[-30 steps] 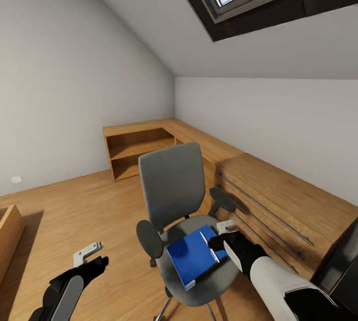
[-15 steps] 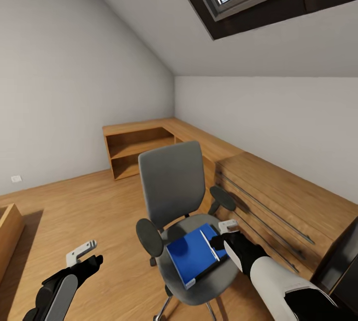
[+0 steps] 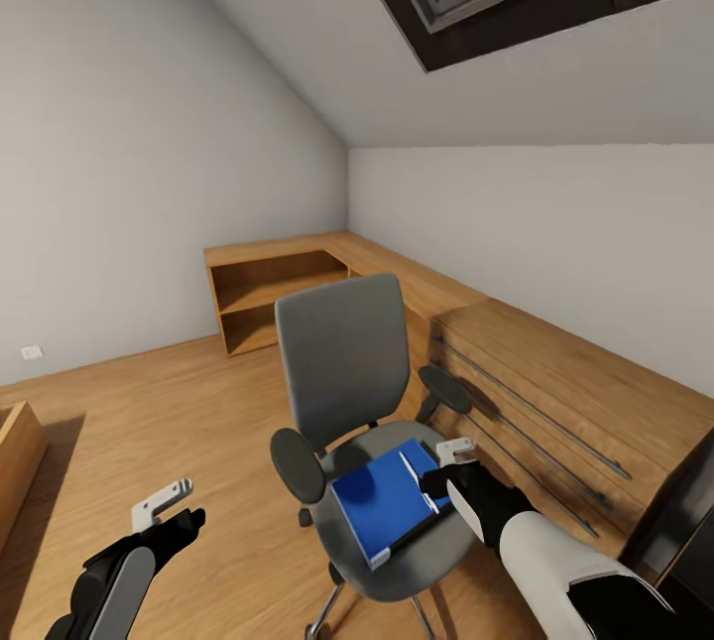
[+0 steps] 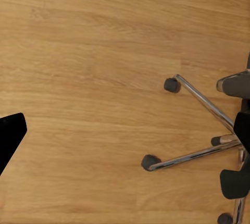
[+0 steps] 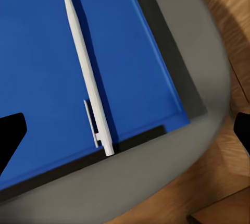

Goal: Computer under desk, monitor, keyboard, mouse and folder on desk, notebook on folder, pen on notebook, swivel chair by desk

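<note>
- Step in hand, as I read it: getting the folder (image 3: 385, 501) off the swivel chair (image 3: 347, 392). It lies flat on the grey seat, and the pen (image 5: 87, 73) lies on top of it near one long edge.
- My right gripper (image 3: 443, 469) hangs at the seat's right side, just over the folder's corner by the pen. In the right wrist view the two finger tips sit wide apart at either edge, with the folder corner and the pen between them: gripper apart, nothing held.
- My left gripper (image 3: 171, 509) hovers over bare floor (image 4: 94, 52) beside the chair, well clear of the seat. Both dark finger tips show in the left wrist view, one at either edge, so it's apart. It carries nothing I can see.
- Next move, my guess: the pen is loose on the cover, so it comes off first or it rolls when the folder lifts. That means dropping onto the thin barrel, squared across it, then closing. Thin target, little margin.
- The folder overhangs nothing, so gripping it needs an edge, likely the corner nearest the right gripper.
- Counts: one swivel chair, one folder, one pen, two grippers. Chair base in the left wrist view: three chrome legs (image 4: 200, 101) and four castors in sight.
- Wooden dresser (image 3: 555, 402) and low shelf unit (image 3: 268, 293) behind the chair: one each.
</note>
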### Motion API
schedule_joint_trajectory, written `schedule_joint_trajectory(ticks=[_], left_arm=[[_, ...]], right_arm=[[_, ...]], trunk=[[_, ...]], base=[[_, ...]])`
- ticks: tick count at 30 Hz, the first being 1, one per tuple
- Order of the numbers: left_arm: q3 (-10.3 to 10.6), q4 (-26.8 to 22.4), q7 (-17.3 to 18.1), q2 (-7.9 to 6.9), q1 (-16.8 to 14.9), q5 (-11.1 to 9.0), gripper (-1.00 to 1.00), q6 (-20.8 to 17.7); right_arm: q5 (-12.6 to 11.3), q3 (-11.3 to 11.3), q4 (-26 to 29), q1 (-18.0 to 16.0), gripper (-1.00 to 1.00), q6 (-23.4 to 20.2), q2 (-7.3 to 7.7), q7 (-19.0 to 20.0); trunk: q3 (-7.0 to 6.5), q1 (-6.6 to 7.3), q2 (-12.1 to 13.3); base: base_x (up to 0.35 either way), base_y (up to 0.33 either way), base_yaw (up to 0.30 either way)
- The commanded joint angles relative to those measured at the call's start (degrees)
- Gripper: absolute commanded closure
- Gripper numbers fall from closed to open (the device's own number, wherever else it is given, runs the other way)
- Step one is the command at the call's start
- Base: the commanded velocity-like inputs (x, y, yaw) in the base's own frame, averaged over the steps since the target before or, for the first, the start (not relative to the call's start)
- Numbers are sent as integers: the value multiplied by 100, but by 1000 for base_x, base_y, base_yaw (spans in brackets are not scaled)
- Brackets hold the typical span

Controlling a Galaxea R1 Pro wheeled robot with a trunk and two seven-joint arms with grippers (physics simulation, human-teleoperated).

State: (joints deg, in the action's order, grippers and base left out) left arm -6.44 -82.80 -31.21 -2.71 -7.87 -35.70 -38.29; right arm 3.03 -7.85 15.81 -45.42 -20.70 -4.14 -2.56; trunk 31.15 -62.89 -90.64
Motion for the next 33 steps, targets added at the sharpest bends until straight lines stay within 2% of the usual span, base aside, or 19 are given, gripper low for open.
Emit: schedule_joint_trajectory(ticks=[1, 21, 28, 33], left_arm=[[2, -6, -52, -2, -4, -60, -100, -12], [9, 9, -52, -2, -4, -64, -100, -9], [10, 22, -30, -2, -4, -74, -100, 1], [7, 26, -16, -2, -4, -77, -100, 9]], right_arm=[[31, -21, 10, -2, -100, -40, 0, -10], [37, -17, 69, -2, -100, -32, 76, 448], [46, -15, 89, -1, -100, -25, 162, 1044], [48, -15, 95, -2, -100, -23, 283, 1446]], trunk=[[25, -22, -45], [384, -462, -847], [402, -484, -887], [402, -484, -887]], base=[[0, 0, 0], [0, 0, 0], [0, 0, 0], [0, 0, 0]])
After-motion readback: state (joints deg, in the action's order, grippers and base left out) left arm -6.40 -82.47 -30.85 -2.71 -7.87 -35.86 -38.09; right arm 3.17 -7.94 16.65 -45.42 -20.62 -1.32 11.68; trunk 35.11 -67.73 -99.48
